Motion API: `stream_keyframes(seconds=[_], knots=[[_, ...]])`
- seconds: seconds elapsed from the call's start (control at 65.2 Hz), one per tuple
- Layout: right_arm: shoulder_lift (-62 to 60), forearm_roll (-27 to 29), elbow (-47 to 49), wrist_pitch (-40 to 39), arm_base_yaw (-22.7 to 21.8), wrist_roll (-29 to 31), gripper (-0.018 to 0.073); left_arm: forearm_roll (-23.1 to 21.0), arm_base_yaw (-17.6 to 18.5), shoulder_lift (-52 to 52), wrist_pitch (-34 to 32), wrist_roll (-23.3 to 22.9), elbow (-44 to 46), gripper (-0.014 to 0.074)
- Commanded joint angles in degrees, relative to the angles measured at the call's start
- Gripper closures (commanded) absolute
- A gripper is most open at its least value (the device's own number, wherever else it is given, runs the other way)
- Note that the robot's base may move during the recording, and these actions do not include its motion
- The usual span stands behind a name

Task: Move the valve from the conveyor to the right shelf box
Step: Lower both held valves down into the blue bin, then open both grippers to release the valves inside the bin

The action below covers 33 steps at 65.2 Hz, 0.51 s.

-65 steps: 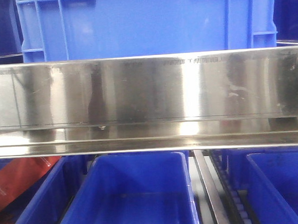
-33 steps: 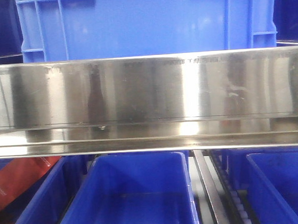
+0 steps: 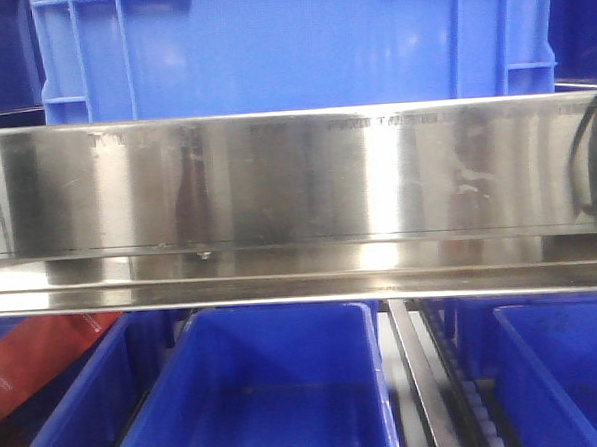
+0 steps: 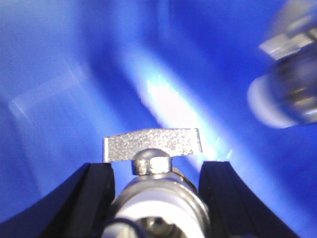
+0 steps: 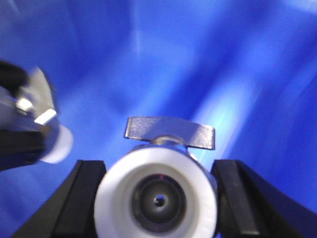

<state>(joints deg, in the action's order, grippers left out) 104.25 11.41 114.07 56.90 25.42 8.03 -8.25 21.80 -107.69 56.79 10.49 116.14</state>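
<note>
- Left gripper is clamped narrow on a valve, handle up, apparently for carrying.
- Right gripper likewise grips a second valve, white end facing the camera.
- Both hang close together before a blurred blue box wall, likely the shelf box.
- Lower blue boxes under the steel rail show no valve.

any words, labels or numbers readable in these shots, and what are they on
Nothing reads clearly.
Steel panel: a faint row of marks along its top edge, too blurred to read.
Red sheet: tiny white print, too small to read.
Left valve and right valve: no markings visible.
</note>
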Motion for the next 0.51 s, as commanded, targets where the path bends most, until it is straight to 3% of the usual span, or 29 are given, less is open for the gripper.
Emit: stream_keyframes(seconds=[0.0, 0.092, 0.184, 0.368, 0.491], knots=[[1.4, -0.1, 0.9, -2.1, 0.0, 0.4, 0.0708, -0.7, 0.2, -0.3, -1.0, 0.0, 1.0, 0.0707], [2.8, -0.1, 1.0, -1.4, 0.0, 0.4, 0.0656, -0.5, 0.2, -1.1, -0.2, 0.0, 1.0, 0.069], [3.3, -0.1, 1.1, -1.0, 0.0, 0.4, 0.0514, -0.5, 0.2, -1.3, 0.2, 0.0, 1.0, 0.0585], [3.0, -0.1, 1.3, -0.5, 0.0, 0.4, 0.0142, -0.5, 0.2, -1.3, 0.4, 0.0, 1.0, 0.0237], [2.0, -0.1, 1.3, -0.6, 0.0, 0.4, 0.0029, -0.5, 0.2, -1.3, 0.4, 0.0, 1.0, 0.0024]])
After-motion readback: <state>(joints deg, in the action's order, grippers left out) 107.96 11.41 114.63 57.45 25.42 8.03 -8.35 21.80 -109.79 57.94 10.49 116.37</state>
